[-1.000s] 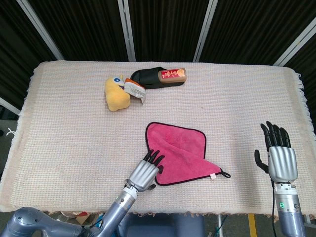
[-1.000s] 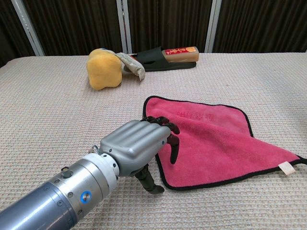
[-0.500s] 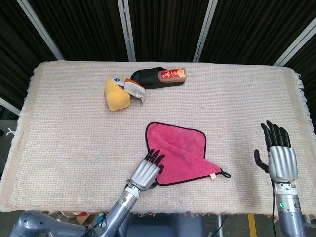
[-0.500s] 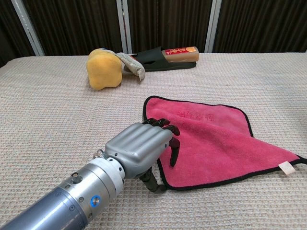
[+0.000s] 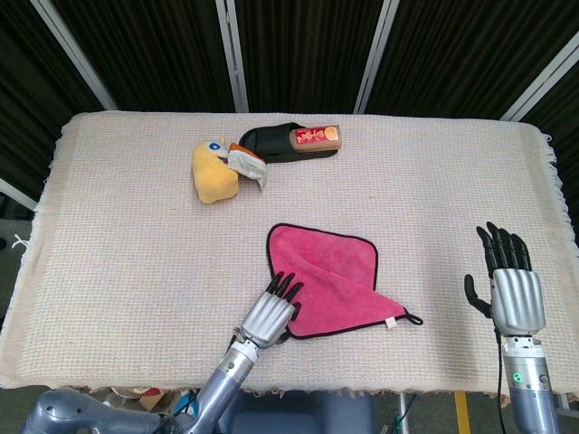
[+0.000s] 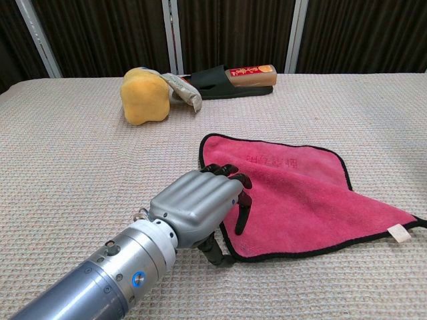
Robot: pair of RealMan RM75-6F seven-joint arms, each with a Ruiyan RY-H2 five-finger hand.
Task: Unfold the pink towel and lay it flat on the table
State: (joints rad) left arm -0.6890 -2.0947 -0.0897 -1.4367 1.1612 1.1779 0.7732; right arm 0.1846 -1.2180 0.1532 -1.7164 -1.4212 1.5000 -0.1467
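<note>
The pink towel (image 5: 339, 276) with black edging lies folded into a rough triangle at the table's middle front; a white tag (image 6: 399, 233) sits at its right tip. My left hand (image 5: 269, 315) lies at the towel's near-left corner. In the chest view its fingertips (image 6: 241, 200) curl down onto the towel (image 6: 300, 193) just inside the left edge, while the thumb points down at the table beside the near corner. The towel lies flat, not lifted. My right hand (image 5: 513, 287) hovers at the table's near right with fingers straight and apart, holding nothing; only the head view shows it.
A yellow plush toy (image 5: 214, 170) sits at the back left with a crumpled wrapper (image 5: 246, 163) against it. A black slipper (image 5: 276, 142) carrying a red-labelled packet (image 5: 316, 136) lies just behind. A woven cream cloth (image 5: 136, 253) covers the table.
My left forearm has shifted slightly rightward and the hand has settled a little on the towel's corner. The towel and my right hand have barely moved.
</note>
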